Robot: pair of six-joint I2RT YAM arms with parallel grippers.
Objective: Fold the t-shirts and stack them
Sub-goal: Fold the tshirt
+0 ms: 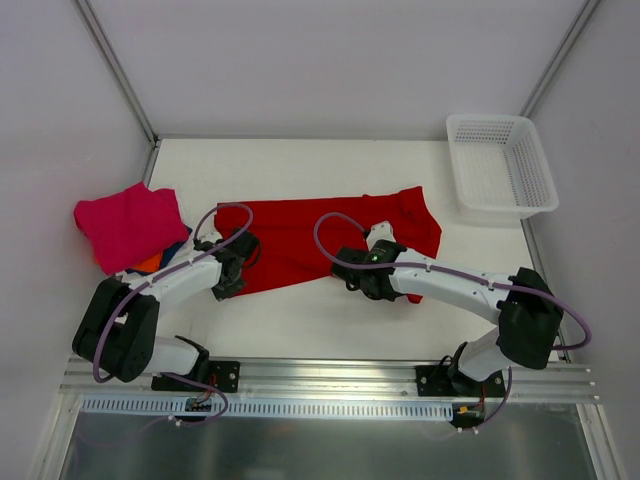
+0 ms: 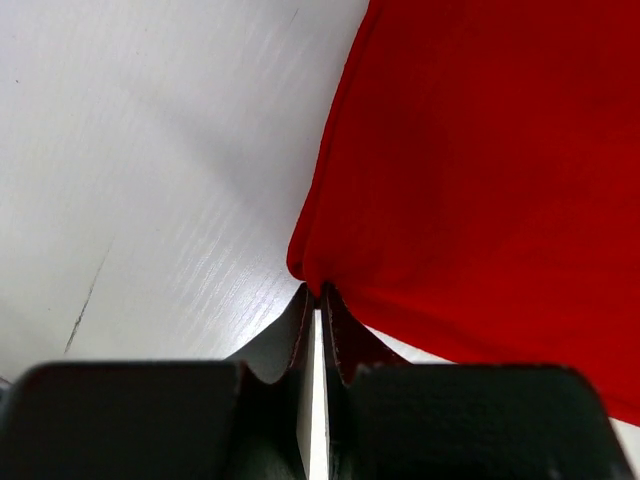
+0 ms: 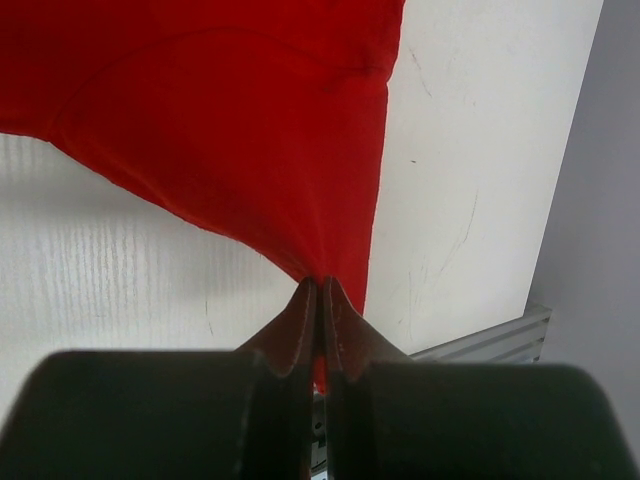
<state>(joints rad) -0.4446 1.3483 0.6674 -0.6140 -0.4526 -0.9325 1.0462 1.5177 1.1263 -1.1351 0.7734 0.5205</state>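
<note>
A: Top view?
B: The red t-shirt point(image 1: 300, 235) lay spread mid-tabletop point(image 1: 300, 320), and the arms hid parts of its near edge. Far left, a pink t-shirt point(image 1: 128, 225) covered most of an orange one point(image 1: 148, 264).
A: Left wrist?
B: The left pincer point(image 2: 316, 300) was pressed together on a smooth red corner.
A: Right wrist?
B: The right pincer point(image 3: 320, 295) pinched a taut red fold, cloth partly hiding its tips.

From above, the orange shirt point(image 1: 150, 263) and dark blue shirt point(image 1: 184, 240) show only as slivers under the magenta shirt point(image 1: 128, 222). The red shirt point(image 1: 300, 235) loses its near corners beneath the left gripper point(image 1: 240, 265) and right gripper point(image 1: 348, 272). Both wrist views cut the red cloth off at their edges, so its outline there cannot be told.
</note>
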